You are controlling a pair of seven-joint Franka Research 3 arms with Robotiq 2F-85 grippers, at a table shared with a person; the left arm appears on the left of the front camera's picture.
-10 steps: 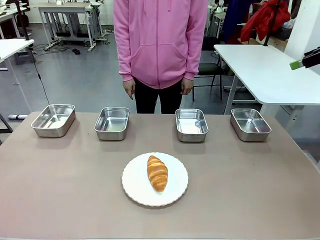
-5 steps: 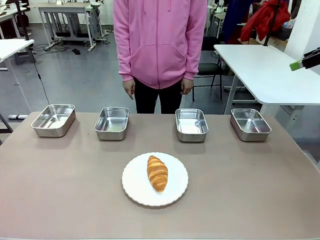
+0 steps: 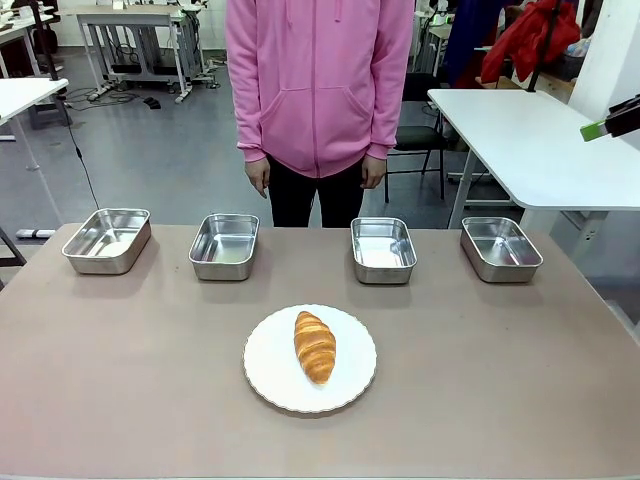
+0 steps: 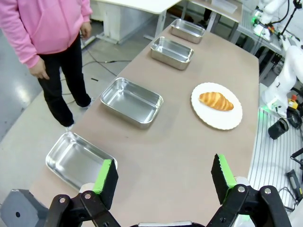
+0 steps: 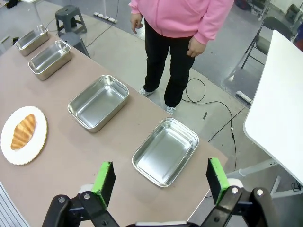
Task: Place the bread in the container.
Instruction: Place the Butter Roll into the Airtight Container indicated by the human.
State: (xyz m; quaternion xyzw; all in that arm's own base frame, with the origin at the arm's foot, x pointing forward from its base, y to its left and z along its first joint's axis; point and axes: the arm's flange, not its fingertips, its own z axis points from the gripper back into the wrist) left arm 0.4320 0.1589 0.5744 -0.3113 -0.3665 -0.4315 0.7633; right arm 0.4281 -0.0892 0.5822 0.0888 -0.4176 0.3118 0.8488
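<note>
Golden bread [image 3: 315,346] flat on plate [image 3: 268,385], mid-plate, long axis running near-to-far, one tapered end toward robot. Plate on table [image 3: 120,400], centre, on robot's side of pan row. Untouched by any gripper or hand.

Four steel pans in a row along far edge, well apart from each other: far-left pan [image 3: 107,240], mid-left pan [image 3: 224,245], mid-right pan [image 3: 383,249], far-right pan [image 3: 500,248]. All upright, bare shiny bottoms showing. Plate nearest the two middle ones, touching neither. Cannot tell which pan the task means.

Jaws of left gripper [image 4: 163,172] wide apart, gripping nothing, green pads facing each other. High over left end of table, one finger overlapping far-left pan in wrist view. Well clear of bread.

Jaws of right gripper [image 5: 160,177] wide apart too, gripping nothing. High over right end of table, far-right pan just past fingers. Green tip at right edge of front view.

Behind far edge: person [image 3: 320,80] in pink hoodie, standing, hands [image 3: 374,173] down at sides, off table.
</note>
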